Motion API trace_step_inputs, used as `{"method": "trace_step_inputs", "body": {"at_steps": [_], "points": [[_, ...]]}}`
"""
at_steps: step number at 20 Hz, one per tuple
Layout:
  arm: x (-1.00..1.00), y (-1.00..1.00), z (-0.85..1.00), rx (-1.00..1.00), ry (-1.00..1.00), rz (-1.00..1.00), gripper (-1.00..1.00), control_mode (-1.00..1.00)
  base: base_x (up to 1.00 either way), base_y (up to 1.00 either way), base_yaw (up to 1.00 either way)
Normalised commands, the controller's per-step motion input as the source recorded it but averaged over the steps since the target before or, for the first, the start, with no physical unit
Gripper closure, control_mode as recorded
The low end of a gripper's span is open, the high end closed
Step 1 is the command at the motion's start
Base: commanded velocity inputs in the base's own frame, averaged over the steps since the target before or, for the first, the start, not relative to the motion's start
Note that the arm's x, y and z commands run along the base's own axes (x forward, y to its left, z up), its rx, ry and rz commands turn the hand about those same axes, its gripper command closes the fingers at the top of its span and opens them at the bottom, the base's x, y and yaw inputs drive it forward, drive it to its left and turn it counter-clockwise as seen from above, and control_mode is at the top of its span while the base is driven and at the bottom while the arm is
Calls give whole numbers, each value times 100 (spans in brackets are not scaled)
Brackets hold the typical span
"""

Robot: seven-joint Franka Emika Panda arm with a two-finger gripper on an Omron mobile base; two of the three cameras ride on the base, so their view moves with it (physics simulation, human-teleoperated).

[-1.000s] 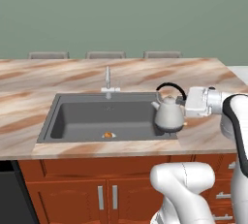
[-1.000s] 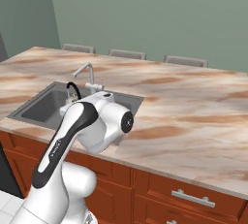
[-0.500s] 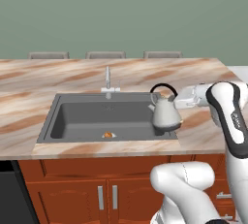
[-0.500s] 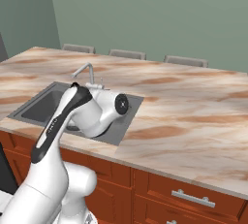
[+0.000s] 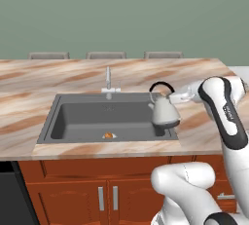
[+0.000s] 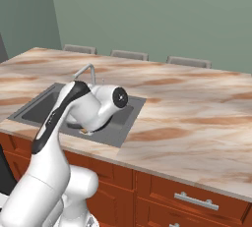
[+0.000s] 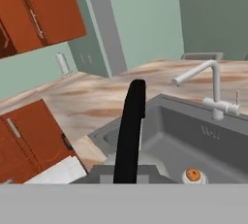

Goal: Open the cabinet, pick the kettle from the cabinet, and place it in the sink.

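The gripper (image 5: 171,96) is clamped narrow on the thin black arched handle of the small silver-grey bell-shaped kettle (image 5: 164,111), which hangs upright directly below it, over the right end of the wide dark grey sink basin (image 5: 78,121). The basin floor lies straight beneath, but carrying the kettle further left looks next. The hand view shows the handle between the fingertips, the slim silver faucet (image 7: 209,86) beyond, and reddish-brown cabinet doors (image 7: 38,9) up left.

Both base cameras look forward and down over the table (image 5: 73,80), one from behind-left, one from behind-right, sharing the sink (image 5: 82,121) (and its faucet (image 5: 109,80)). The hand camera sits close above the basin, tilted.
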Motion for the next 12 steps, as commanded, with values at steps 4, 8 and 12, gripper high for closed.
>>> {"method": "trace_step_inputs", "body": {"at_steps": [4, 8, 12], "points": [[40, 23, -8, 0, 0, -33, 100, -100, 0, 0, 0], [32, 27, -9, -1, 4, -39, 100, -100, 0, 0, 0], [25, 36, -6, -1, 13, -47, 100, -100, 0, 0, 0]]}}
